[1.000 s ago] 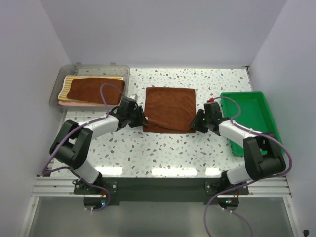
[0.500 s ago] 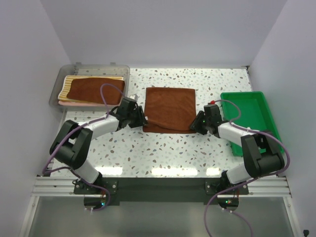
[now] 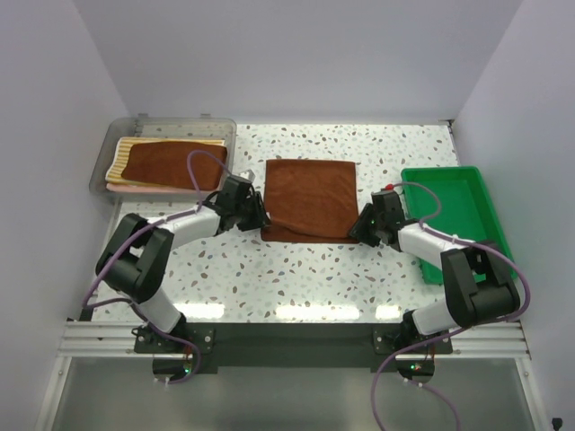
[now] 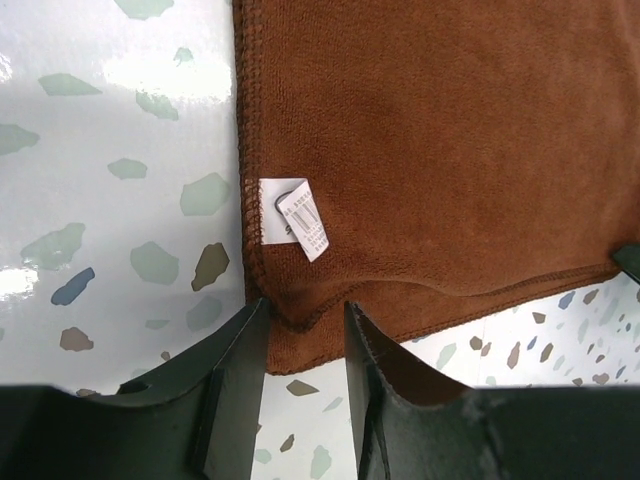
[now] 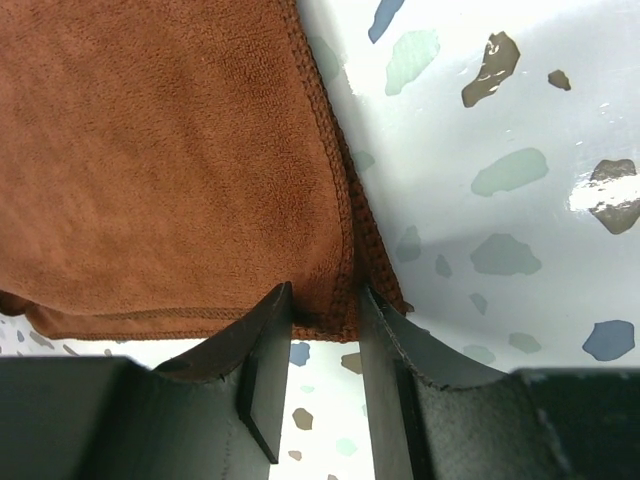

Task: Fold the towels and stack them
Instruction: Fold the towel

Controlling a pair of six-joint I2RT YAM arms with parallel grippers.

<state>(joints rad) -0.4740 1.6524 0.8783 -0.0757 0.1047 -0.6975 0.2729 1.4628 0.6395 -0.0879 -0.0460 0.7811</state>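
A brown terry-cloth towel (image 3: 310, 193) lies flat on the speckled white table (image 3: 296, 269) — likely light and floppy, best held at its hemmed near corners — which the left gripper (image 4: 305, 318) and right gripper (image 5: 325, 298) are each closing on.

Place: a robot test cell in a lab, as I read it from my feeds; nothing homely or shop-like.
Enclosure: plain pale walls (image 3: 296, 63) box my table (image 3: 296, 269) in on three sides.
Table top: white with a speckled stone pattern, glossy under bright light.
Mounting: my left arm (image 3: 180, 226) and right arm (image 3: 431, 241) are bolted to an aluminium rail frame (image 3: 296, 334) at the near edge.
Wiring: purple cables (image 3: 205, 158) run exposed along both arms.
Props: one brown towel (image 3: 310, 193) laid mid-table; clear bin (image 3: 106, 153) of folded towels (image 3: 166, 163) at far left; green tray (image 3: 446, 171) at right.
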